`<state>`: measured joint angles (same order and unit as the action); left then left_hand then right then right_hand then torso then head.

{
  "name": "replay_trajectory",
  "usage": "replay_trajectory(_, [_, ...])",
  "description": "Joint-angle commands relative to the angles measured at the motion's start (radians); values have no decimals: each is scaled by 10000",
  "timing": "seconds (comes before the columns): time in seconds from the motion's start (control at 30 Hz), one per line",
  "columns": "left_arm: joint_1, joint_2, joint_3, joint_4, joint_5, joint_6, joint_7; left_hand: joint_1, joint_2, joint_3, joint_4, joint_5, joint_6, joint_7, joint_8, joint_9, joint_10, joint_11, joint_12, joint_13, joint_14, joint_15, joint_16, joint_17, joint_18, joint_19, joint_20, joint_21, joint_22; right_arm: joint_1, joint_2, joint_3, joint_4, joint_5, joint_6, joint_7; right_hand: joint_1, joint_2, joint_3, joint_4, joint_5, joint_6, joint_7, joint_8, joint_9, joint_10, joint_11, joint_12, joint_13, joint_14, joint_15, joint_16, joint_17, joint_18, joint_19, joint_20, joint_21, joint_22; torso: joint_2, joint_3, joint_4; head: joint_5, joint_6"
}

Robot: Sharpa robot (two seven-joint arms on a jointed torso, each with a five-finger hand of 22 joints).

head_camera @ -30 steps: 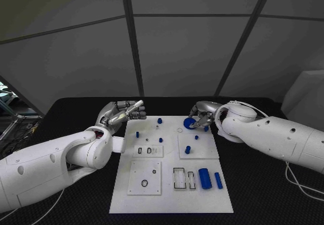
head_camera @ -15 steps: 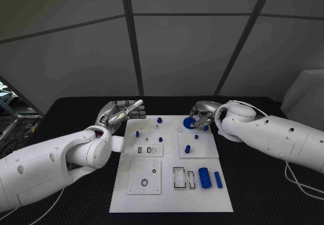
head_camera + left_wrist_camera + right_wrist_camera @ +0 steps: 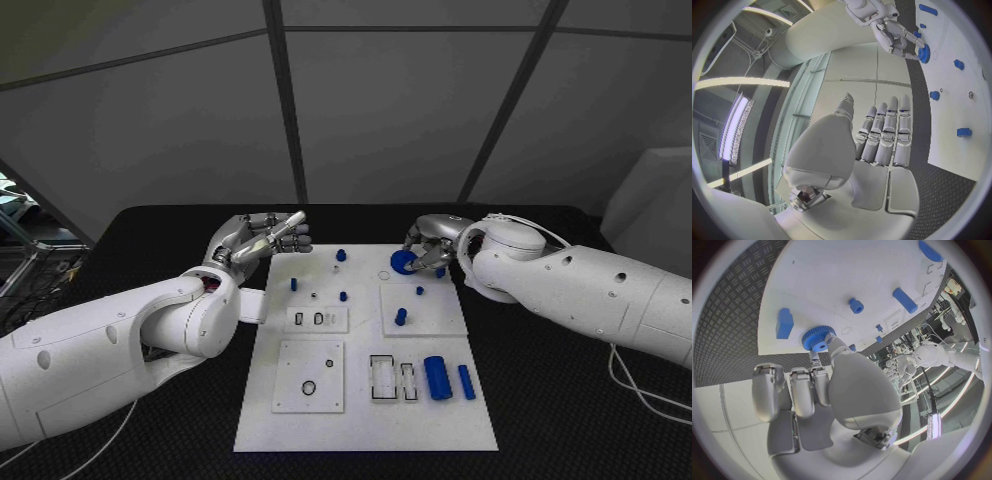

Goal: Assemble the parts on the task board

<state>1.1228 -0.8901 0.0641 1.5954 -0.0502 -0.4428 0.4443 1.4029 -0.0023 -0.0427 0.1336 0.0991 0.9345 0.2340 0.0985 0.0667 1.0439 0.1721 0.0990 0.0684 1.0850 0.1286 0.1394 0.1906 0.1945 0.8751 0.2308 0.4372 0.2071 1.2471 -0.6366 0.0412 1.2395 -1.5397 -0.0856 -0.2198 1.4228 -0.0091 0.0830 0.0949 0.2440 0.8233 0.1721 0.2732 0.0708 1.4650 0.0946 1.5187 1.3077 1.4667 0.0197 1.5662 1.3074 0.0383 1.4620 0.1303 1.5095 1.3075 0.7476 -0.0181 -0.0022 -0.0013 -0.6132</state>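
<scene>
The white task board [image 3: 361, 420] lies in the middle of the black table. My right hand [image 3: 428, 243] hovers over its far right corner and pinches a blue gear [image 3: 405, 262] between thumb and finger; the gear [image 3: 817, 338] sits just above the board [image 3: 817, 285], close to a small round socket. My left hand [image 3: 264, 238] is raised off the board's far left corner, fingers straight and side by side, holding nothing. In the left wrist view that hand [image 3: 879, 135] is empty, and the right hand [image 3: 895, 35] with the gear [image 3: 924, 53] lies beyond it.
Small blue pegs [image 3: 340, 256] [image 3: 293, 286] [image 3: 343, 297] [image 3: 420, 292] stand on the board's far half, with a taller one [image 3: 401, 317] near the middle. A thick blue cylinder [image 3: 437, 379] and a slimmer one [image 3: 466, 383] lie near the right edge beside black-rimmed slots [image 3: 384, 380].
</scene>
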Motion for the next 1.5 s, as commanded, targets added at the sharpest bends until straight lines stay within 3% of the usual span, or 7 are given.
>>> replay_trajectory(0.03, [16, -3, 11, 13, -48, 125, 8, -13, 81, -13, -60, -33, -18, 60, -42, -8, -19, 80, -35, 4, 9, 3, -40, 9, -150, -61, 18, 66, 12, -84, -37, -81, -18, -53, -54, -62, -118, 98, 127, 21, 26, 250, -30, 60, 41, 465, -83, 51, 1936, 1041, -68, 46, 2634, -92, 267, -75, 44, 1326, -9, 0, 1, -7, 8])
replay_trajectory(0.2, [16, -2, 11, 6, -48, 141, -8, -13, 81, -13, -60, -33, -18, 60, -42, -8, -19, 80, -35, 4, 9, 3, -40, 9, -150, -61, 18, 66, 12, -86, -97, -88, 91, -59, -660, 52, -139, 211, 400, -40, 78, 616, -96, 66, 26, 549, -145, 108, 2026, 1041, -128, 46, 2634, -118, 345, -128, 99, 1451, -4, 3, 7, -4, 33])
replay_trajectory(0.47, [16, 10, 11, -27, -48, 186, -29, -12, 86, -12, -63, -33, -19, 62, -45, -8, -20, 81, -37, 4, 9, 3, -42, 11, -150, -62, 19, 68, 13, -87, -205, -83, 494, -127, -1648, 284, -175, 161, 604, -129, 117, 830, -113, -18, 7, 669, -169, 198, 2163, 1041, -150, 46, 2634, -155, 449, -160, 172, 1614, -4, 1, 8, 38, 64])
replay_trajectory(0.73, [16, -21, 11, -50, -48, 190, -34, -7, 91, -9, -69, -33, -20, 64, -47, -8, -21, 82, -39, 5, 10, 4, -45, 13, -150, -63, 20, 70, 14, -80, -398, -71, 1514, -294, -2169, 313, -221, 99, 640, -148, 106, 848, -103, -77, -4, 669, -164, 197, 2163, 1041, -142, 46, 2634, -172, 499, -160, 206, 1692, -16, -7, -6, 85, 82])
replay_trajectory(0.9, [16, -24, 11, -73, -48, 203, -30, -7, 91, -9, -69, -33, -20, 64, -47, -8, -21, 82, -39, 5, 10, 4, -45, 13, -150, -63, 20, 70, 14, -75, -144, -69, 1897, -726, -2370, 195, -265, 32, 681, -171, 111, 866, -96, -142, -14, 673, -156, 198, 2167, 1041, -136, 46, 2634, -180, 521, -156, 223, 1728, -1, -11, 9, 132, 93])
replay_trajectory(1.13, [18, -35, 12, -82, -48, 215, -20, -7, 91, -9, -69, -33, -20, 64, -47, -8, -21, 82, -39, 5, 10, 4, -45, 13, -150, -63, 20, 70, 14, -73, 423, -75, 1824, -1245, -2378, 11, -293, 2, 697, -175, 104, 881, -93, -168, -16, 659, -153, 186, 2151, 1041, -134, 46, 2634, -202, 584, -154, 266, 1828, 15, -23, 41, 228, 103])
replay_trajectory(1.5, [24, -1, 14, -121, -48, 208, -12, 1, 98, -5, -79, -32, -21, 66, -51, -8, -22, 84, -42, 5, 10, 5, -51, 17, -149, -67, 21, 74, 16, -91, 1489, -95, 1148, -1846, -2141, -162, -297, -14, 742, -197, 106, 899, -96, -203, -18, 647, -157, 174, 2137, 1041, -132, 46, 2634, -221, 636, -152, 302, 1912, 19, -6, 24, 339, 70])
